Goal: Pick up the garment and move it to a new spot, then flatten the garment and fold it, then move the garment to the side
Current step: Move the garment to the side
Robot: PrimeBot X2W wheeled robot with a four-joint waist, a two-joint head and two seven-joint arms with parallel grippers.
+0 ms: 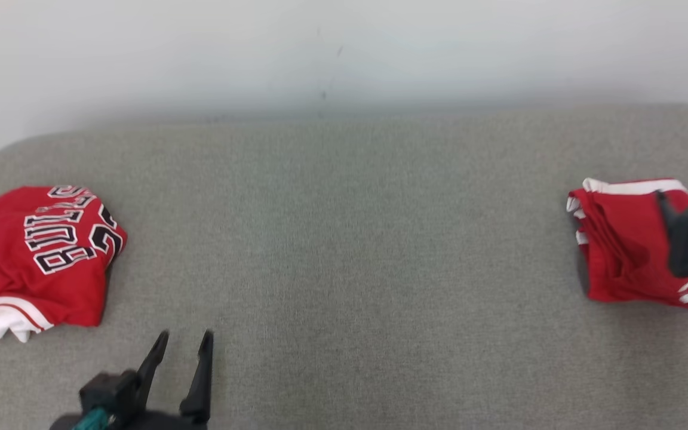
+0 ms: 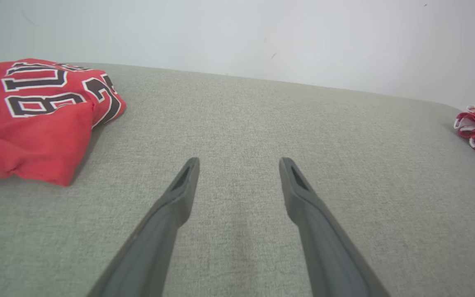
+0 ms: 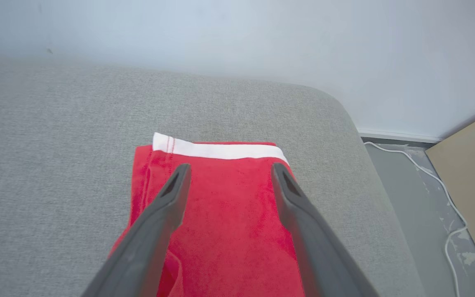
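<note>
Folded red cloth garment with white hem (image 3: 229, 222) lies just beneath the right gripper (image 3: 227, 169), fingers apart and empty. Its wrist view adds a thin white floor cable (image 3: 403, 152) rightward.

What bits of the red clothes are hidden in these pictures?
- Folded garment, right wrist view: the right claw and the bottom edge hide its near part.
- Same garment, head view: that claw covers its right side.
- Jersey, head view: the left edge cuts it off, and a fold hides the end of the number.
</note>
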